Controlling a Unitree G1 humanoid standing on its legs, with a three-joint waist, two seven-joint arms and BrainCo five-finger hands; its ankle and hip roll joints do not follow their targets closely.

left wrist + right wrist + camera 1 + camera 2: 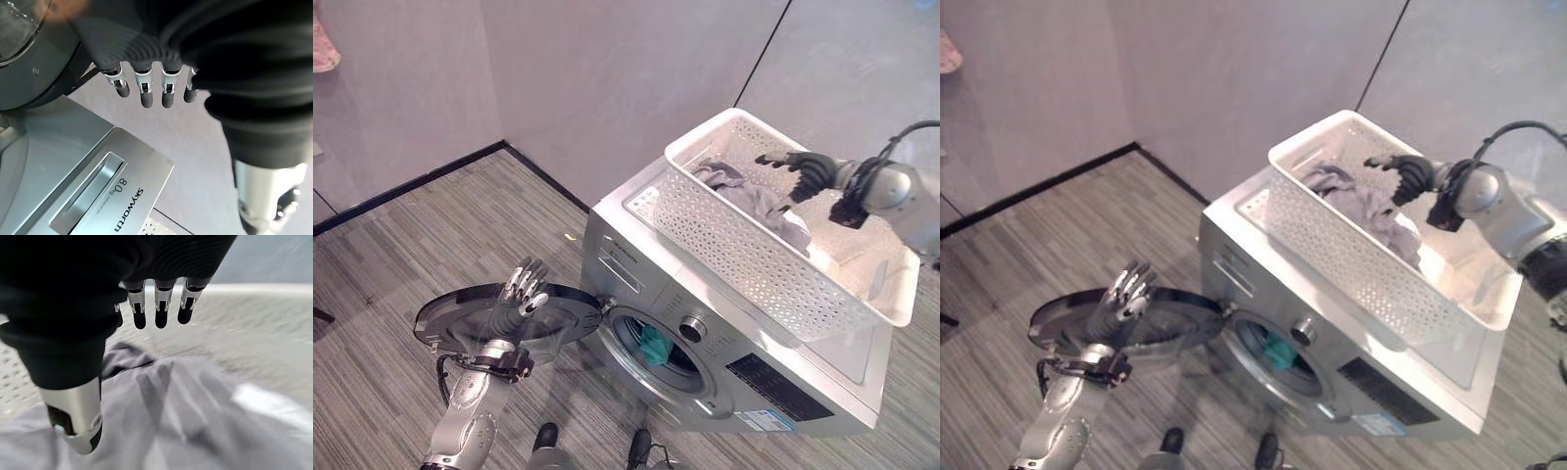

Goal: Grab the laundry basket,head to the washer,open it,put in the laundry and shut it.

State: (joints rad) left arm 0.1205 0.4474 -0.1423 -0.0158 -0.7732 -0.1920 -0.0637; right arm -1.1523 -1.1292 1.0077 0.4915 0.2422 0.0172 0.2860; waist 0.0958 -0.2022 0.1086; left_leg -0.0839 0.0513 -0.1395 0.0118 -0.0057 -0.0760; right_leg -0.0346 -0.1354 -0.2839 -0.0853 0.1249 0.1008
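A silver washer (619, 211) stands with its round door (450, 318) swung wide to the left. Something teal (654, 345) lies inside the drum. My left hand (517, 299) rests against the door's inner side with straight fingers (144, 93), open. On the washer's top sits a white perforated laundry basket (734, 245) holding grey laundry (754, 201). My right hand (808, 171) hovers inside the basket just above that grey cloth (195, 406), its fingers (159, 313) spread and holding nothing.
A grey wall with a black skirting (431, 176) runs behind and left of the washer. Striped wood-look floor (391, 264) stretches to the left of the open door. A pink object (323, 44) shows at the far upper left.
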